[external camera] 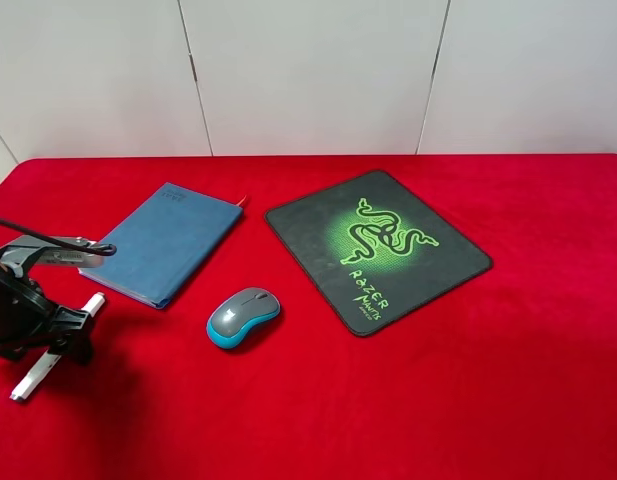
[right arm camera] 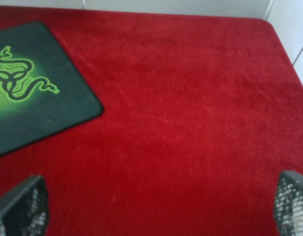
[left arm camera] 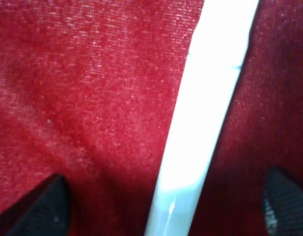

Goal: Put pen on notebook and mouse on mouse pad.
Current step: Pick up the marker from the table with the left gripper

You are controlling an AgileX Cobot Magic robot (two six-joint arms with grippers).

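Note:
The white pen (external camera: pixel 50 355) lies on the red cloth at the near left, partly covered by my left gripper (external camera: pixel 66 340). In the left wrist view the pen (left arm camera: pixel 205 123) runs between the two open fingertips (left arm camera: pixel 43 206), untouched by either. The slate-blue notebook (external camera: pixel 166 240) lies closed behind it. The grey and teal mouse (external camera: pixel 243 316) sits on the cloth between the notebook and the black mouse pad (external camera: pixel 376 247). My right gripper (right arm camera: pixel 156 209) is open over bare cloth beside the mouse pad (right arm camera: pixel 28 93); it does not show in the exterior high view.
A red cloth (external camera: pixel 468 400) covers the whole table. White wall panels (external camera: pixel 308 70) stand behind it. The table's right edge (right arm camera: pixel 289 54) shows in the right wrist view.

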